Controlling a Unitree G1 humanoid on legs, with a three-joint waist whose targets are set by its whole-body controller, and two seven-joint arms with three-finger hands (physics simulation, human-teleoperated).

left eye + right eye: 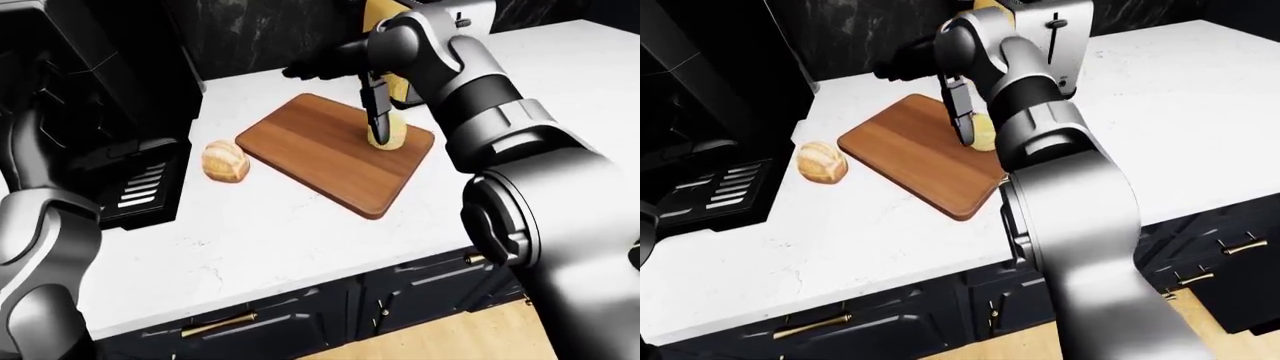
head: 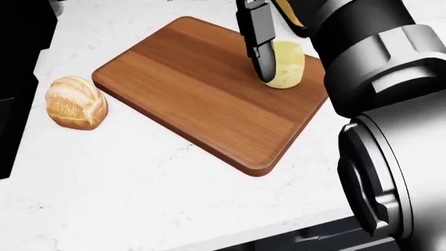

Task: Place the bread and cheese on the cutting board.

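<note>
Wooden cutting board (image 2: 202, 89) lying askew on the white marble countertop (image 2: 125, 198), one rounded corner pointing toward 5 o'clock in the head view. Cheese wedge (image 2: 287, 65), pale yellow with small holes, standing on the board's 2 o'clock end, inside the edge. Right hand (image 1: 350, 75) raised over that end with fingers spread: one dark finger (image 2: 259, 44) hanging straight down across the cheese's left face, others reaching out toward 9 o'clock in the left-eye view; touching the cheese or not, cannot tell, but nothing gripped. Bread roll (image 2: 75, 102), crusty and golden, resting on the countertop at 9 o'clock of the board, just beside its left corner and off the wood. Left arm (image 1: 40, 247) at the left-eye view's left edge, its hand in sight. Dark appliance (image 1: 120, 180) with slotted vents left of the roll.
</note>
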